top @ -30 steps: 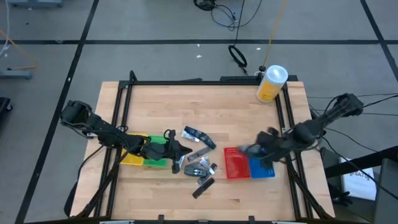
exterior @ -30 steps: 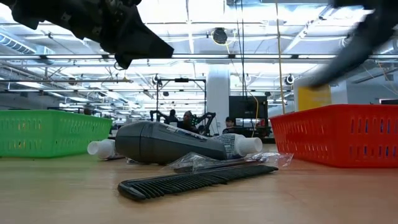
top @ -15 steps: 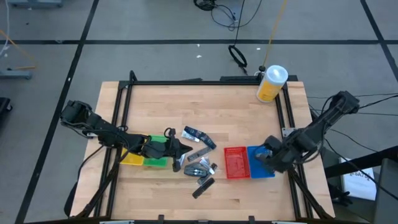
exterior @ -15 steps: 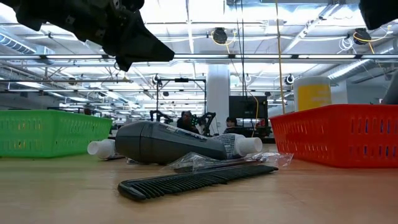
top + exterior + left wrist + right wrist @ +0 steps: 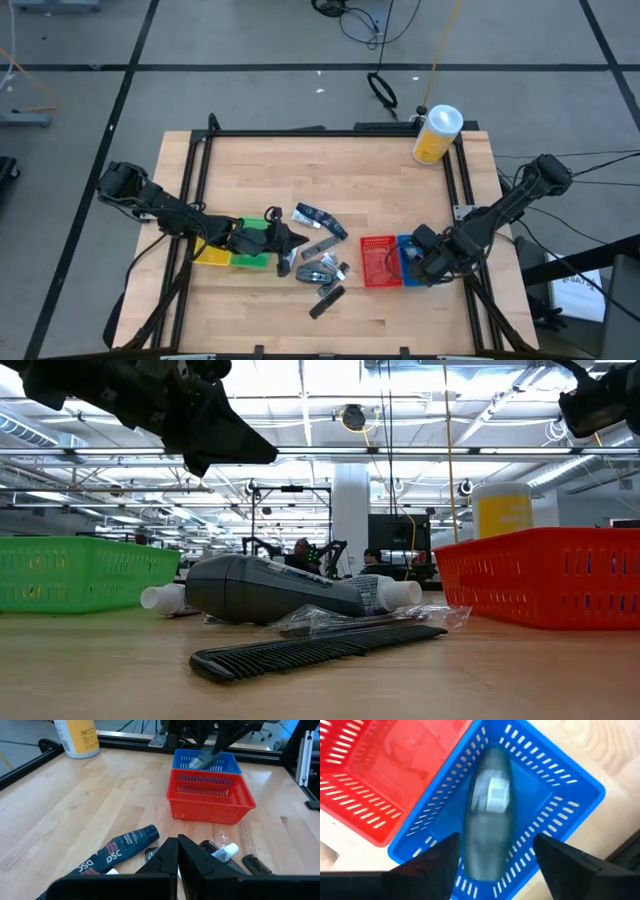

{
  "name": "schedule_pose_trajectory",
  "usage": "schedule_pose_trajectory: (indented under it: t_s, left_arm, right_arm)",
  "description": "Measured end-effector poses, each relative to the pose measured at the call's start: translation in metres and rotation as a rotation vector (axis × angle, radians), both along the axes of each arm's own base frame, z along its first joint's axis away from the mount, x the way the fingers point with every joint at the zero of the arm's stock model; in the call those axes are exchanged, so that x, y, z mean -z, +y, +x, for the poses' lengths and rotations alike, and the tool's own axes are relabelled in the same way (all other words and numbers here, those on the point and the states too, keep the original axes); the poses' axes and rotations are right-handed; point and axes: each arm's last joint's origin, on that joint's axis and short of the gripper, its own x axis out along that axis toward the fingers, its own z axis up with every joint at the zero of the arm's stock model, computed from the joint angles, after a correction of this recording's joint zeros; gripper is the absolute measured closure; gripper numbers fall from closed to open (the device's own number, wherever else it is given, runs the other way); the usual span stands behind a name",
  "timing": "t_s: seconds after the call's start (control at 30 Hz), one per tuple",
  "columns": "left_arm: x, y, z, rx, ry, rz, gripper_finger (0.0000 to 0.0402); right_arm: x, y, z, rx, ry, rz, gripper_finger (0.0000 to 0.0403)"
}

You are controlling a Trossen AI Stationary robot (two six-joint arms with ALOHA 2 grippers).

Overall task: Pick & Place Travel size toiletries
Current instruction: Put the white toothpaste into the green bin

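With the right gripper point(image 5: 495, 852) spread above the blue bin point(image 5: 570, 785), a grey tube point(image 5: 487, 827) is seen inside it, blurred, just let go by the fingers.

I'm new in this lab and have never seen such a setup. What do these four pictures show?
Two robot arms work at a wooden table. One picture looks down from above, one sits level with the tabletop, and one comes from each wrist. The right gripper, fingers apart, hangs over the blue bin, where a grey tube appears to be dropping in. The left gripper is shut and empty, over the loose toiletries beside the green bin. A red bin and a yellow canister also stand there.
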Motion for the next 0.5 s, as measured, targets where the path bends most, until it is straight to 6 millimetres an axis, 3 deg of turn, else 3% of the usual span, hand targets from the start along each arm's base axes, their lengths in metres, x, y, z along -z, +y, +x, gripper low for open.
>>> schedule_pose_trajectory:
  t_s: [0.2,0.3,0.4,0.5]
  left_arm:
    - [0.000,-0.002,0.000,0.068,0.010,-0.044,0.0392]
    - [0.000,-0.003,0.000,0.084,0.012,-0.028,0.0392]
    - [0.000,-0.002,0.000,0.080,0.012,-0.020,0.0392]
    - [0.000,0.001,0.001,0.072,0.011,-0.009,0.0392]
  right_arm:
    - [-0.013,-0.003,-0.007,0.025,-0.113,0.017,0.0131]
    - [-0.025,0.002,-0.001,-0.077,-0.391,-0.091,0.0136]
    - [-0.036,0.016,0.015,-0.243,-0.707,-0.323,0.0143]
    - [-0.029,0.024,0.038,-0.409,-0.874,-0.505,0.0149]
